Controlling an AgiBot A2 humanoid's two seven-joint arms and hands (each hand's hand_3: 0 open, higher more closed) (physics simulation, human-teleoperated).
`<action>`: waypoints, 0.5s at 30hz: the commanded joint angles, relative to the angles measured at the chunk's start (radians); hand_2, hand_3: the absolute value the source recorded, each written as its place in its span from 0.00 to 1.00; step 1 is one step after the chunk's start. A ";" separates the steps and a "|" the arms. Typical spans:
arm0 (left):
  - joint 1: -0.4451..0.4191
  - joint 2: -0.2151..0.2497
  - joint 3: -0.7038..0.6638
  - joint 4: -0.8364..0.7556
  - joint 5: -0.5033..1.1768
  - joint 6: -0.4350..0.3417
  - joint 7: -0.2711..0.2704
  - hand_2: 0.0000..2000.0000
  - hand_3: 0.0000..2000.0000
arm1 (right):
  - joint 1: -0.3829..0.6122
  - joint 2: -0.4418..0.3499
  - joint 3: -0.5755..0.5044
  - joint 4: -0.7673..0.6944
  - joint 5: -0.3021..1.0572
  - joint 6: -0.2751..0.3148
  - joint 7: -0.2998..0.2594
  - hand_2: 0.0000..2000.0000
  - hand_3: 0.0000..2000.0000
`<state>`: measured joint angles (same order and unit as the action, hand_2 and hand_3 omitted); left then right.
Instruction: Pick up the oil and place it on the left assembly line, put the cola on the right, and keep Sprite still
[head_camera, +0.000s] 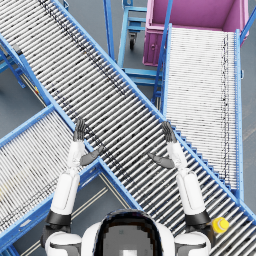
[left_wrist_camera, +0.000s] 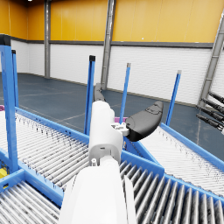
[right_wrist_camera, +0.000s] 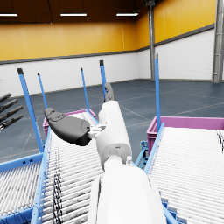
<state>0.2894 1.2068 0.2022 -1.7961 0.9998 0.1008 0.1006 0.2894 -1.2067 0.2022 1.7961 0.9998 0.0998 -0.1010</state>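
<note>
Both of my hands hover open over the long diagonal roller conveyor (head_camera: 105, 90), holding nothing. My left hand (head_camera: 82, 145) has its fingers stretched forward and its thumb turned inward, as the left wrist view shows of the left hand (left_wrist_camera: 142, 121). My right hand (head_camera: 167, 147) mirrors it, also seen as the right hand (right_wrist_camera: 70, 126) in the right wrist view. A small round yellow object (head_camera: 220, 225) lies on the rollers beside my right shoulder; what it is cannot be told. No cola or Sprite shows in any view.
A left roller line (head_camera: 27, 160) runs below the diagonal conveyor and a right roller line (head_camera: 200, 90) leads to a pink bin (head_camera: 200, 15). Blue rails and upright posts (left_wrist_camera: 89, 92) edge the lines. A blue cart frame (head_camera: 132, 30) stands on the floor behind.
</note>
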 joint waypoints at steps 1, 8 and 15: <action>0.000 0.000 0.000 0.000 0.000 0.000 0.000 0.00 0.00 | 0.000 0.000 0.000 0.000 0.000 0.000 0.000 0.00 0.00; 0.000 0.000 0.000 0.000 0.000 0.000 0.000 0.00 0.00 | 0.000 0.000 0.000 0.000 0.000 0.000 0.000 0.00 0.00; 0.000 0.000 0.000 0.000 0.000 0.000 0.000 0.00 0.00 | 0.000 0.000 0.000 0.000 0.000 0.000 0.000 0.00 0.00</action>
<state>0.2894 1.2068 0.2022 -1.7961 0.9998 0.1008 0.1006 0.2894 -1.2067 0.2022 1.7961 0.9998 0.0998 -0.1010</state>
